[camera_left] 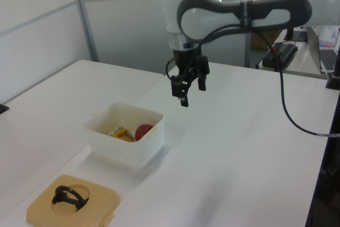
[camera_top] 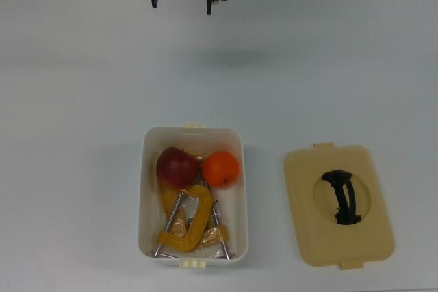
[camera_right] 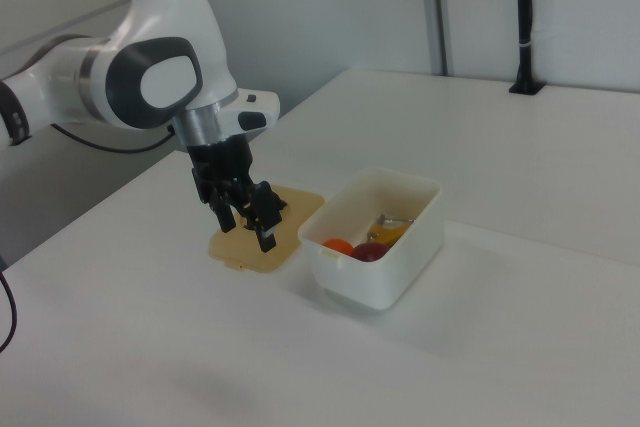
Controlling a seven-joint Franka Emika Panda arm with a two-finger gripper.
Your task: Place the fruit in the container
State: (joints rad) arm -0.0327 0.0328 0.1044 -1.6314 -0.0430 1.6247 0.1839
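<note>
Top view: clamps (camera_top: 189, 223) beside apple (camera_top: 176, 166), orange (camera_top: 220, 169) in tub (camera_top: 144, 189).

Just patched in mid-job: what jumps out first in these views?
The white container mid-table, holding a dark red apple and a bright orange side by side, with yellow C-clamps beneath them. Its beige lid lies off on the top view's right. The empty, open gripper hangs in the air, clear of the container.
</note>
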